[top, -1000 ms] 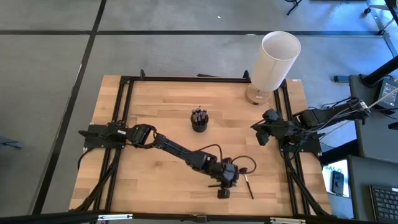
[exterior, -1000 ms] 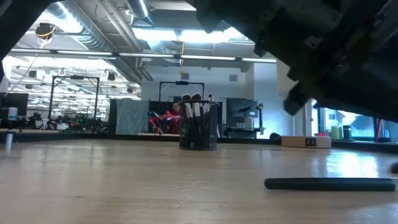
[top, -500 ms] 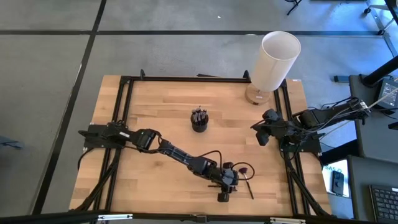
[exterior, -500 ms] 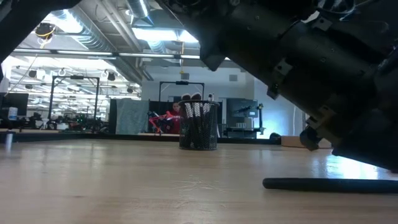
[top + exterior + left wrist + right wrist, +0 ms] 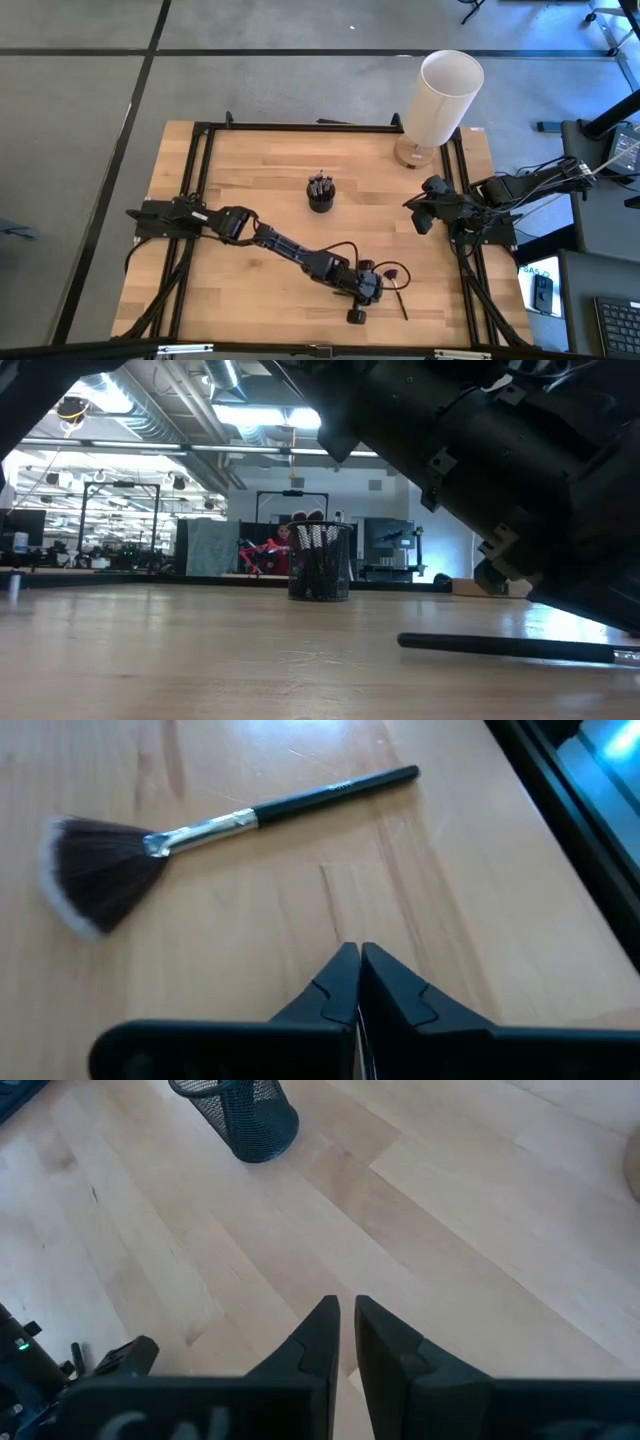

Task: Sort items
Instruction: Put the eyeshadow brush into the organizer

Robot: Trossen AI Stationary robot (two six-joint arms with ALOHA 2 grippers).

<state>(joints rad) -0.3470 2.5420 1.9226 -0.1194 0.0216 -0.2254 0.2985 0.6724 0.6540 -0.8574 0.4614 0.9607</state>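
- Brush with the fan head is lying flat on the desk, near the front edge and right of the middle. In the high view it's just right of my left end effector. Black handle, pale ferrule, dark bristles going pale at the tips.
- The rest of the brushes stand upright in the black mesh cup around the desk's middle, well apart from the loose one.
- Left end effector has its fingers pinched fully together with nothing between them, sitting low over bare wood just short of the fan brush.
- Right end effector is parked at the right edge, fingers nearly together, empty, pointing across at the cup.
- Desk is pale wood planks inside a black frame, with a tall white cylinder at the back right corner.
- Low view looks into a big open workshop: ceiling strip lights, ducts, racks, and a person in red behind the cup.
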